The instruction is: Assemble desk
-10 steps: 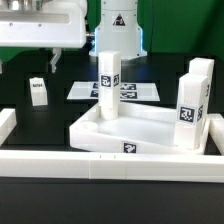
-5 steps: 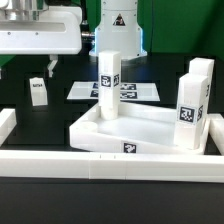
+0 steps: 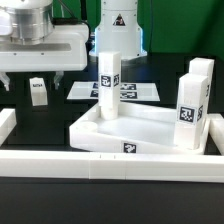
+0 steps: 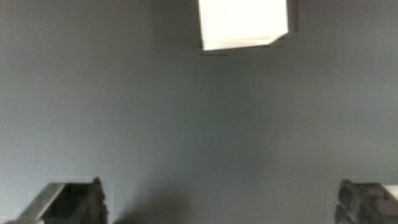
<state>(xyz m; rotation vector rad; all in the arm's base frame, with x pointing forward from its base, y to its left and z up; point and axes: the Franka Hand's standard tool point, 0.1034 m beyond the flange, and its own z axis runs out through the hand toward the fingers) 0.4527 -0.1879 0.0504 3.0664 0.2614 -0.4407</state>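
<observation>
Exterior view: desk tray (image 3: 150,128) on black tabletop (image 3: 40,125), near border wall (image 3: 60,160), probably as brace for pushing legs in. Three legs seated upright in its corners: far-left leg (image 3: 108,78), two right legs (image 3: 192,98). Loose leg (image 3: 38,92) lies apart at exterior view's left, likely next pick. Tool (image 3: 33,80) hangs just above it, jaws wide, holding nothing. Wrist view: loose leg (image 4: 244,22) ahead of fingers (image 4: 71,203), not yet between them.
</observation>
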